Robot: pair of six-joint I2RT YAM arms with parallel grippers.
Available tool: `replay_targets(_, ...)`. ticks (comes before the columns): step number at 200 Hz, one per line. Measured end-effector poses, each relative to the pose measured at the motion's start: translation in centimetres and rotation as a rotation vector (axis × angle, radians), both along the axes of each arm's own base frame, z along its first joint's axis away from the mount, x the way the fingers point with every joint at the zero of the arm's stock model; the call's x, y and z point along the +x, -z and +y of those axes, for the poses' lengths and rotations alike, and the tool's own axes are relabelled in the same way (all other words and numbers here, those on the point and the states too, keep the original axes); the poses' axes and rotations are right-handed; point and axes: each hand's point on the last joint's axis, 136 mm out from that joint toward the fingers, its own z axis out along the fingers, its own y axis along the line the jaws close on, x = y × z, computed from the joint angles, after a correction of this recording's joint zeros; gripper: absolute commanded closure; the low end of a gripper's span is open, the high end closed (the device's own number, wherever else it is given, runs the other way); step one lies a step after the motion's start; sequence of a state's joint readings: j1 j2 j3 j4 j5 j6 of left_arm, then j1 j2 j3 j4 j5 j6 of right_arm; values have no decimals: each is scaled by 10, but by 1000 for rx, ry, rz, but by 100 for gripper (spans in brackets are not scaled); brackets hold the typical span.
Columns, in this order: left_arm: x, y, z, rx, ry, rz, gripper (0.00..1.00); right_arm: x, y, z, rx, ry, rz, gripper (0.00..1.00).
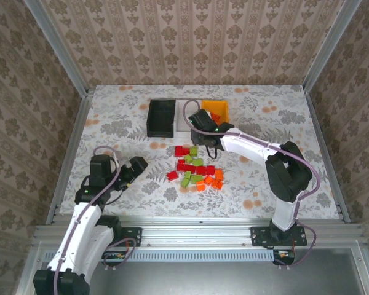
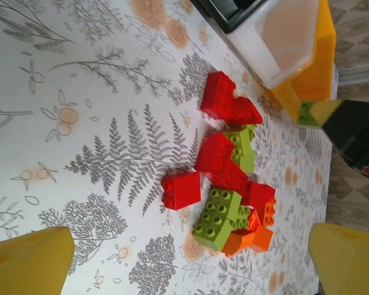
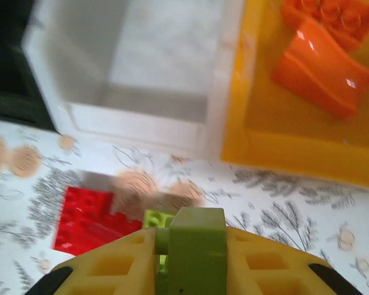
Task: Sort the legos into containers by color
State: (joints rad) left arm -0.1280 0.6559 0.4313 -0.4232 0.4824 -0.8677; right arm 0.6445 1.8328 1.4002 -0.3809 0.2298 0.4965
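Three small open-top rectangular plastic bins stand joined in a row toward 12 o'clock on the floral-patterned counter (image 1: 123, 129): a black bin (image 1: 161, 118), a white bin (image 3: 147, 55) and an orange-yellow bin (image 1: 218, 110). The right arm's yellow fingers (image 3: 111, 267) are pressed in on a small lime green plastic brick (image 3: 197, 246), which sits pinched between them with its end showing past the tips. In the right wrist view that brick is just short of the bins' near walls, with the white bin toward 11 o'clock and the orange-yellow bin toward 1 o'clock. Two glossy orange bricks (image 3: 317, 74) lie inside the orange-yellow bin, and a red brick (image 3: 89, 221) lies on the counter at 9 o'clock of the held one. The loose pile of red, lime green and orange bricks (image 1: 194, 166) lies mid-counter, at 6 o'clock of the right fingers and apart from them. The left arm's yellow fingers (image 2: 31, 261) are spread wide with nothing between them, low over the counter. In the top view the pile sits at 3 o'clock of them, near but not touching.
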Motion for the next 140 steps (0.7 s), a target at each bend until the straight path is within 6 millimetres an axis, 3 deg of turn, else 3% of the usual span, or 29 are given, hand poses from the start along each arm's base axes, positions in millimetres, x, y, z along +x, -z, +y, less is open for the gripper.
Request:
replay_targets(25, 7, 9, 10, -1, -52, 47, 0, 26, -29, 10, 46, -13, -57, 73)
replay_targets(47, 16, 19, 17, -26, -90, 96, 0, 50, -35, 17, 64, -16, -76, 72)
replay_targets(99, 33, 28, 11, -91, -71, 144, 0, 85, 0, 26, -2, -44, -29, 71)
replay_targets(140, 50, -2, 3, -128, -30, 62, 0, 103, 19, 38, -40, -73, -1, 68)
